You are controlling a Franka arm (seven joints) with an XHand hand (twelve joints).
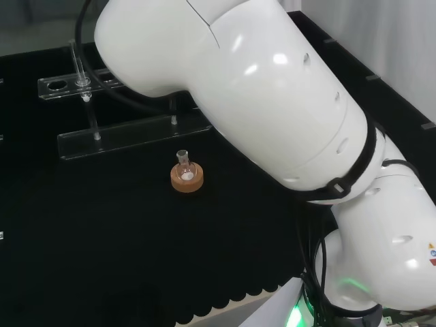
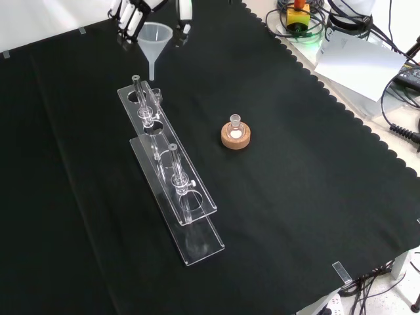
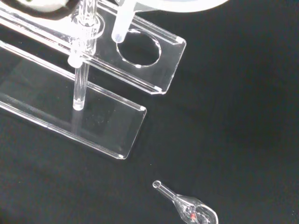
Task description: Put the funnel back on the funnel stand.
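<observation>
Standing at the near edge of the bench in the front view, I am looking first at bare black cloth [image 2: 295,216], then at the long clear acrylic funnel stand [image 2: 172,190], which is running away from me toward the upper left, its upper shelf pierced with round holes and carried on thin posts over a flat base. To the right of the stand, well apart from it, a small clear glass flask [image 2: 235,121] is sitting upright in a round cork ring [image 2: 235,136]. Farther off, past the far end of the stand, the black and white hand [image 2: 131,14] is coming in from the top of the view with its fingers curled round the rim of the translucent white plastic funnel [image 2: 155,38], holding it upright in the air with the spout pointing down. From the wrist camera the spout tip is hanging just beside and above the end hole of the shelf, not yet inside it. I judge the carrying as nearly done; what is left is lining the spout over that hole, lowering it through, and letting go.
</observation>
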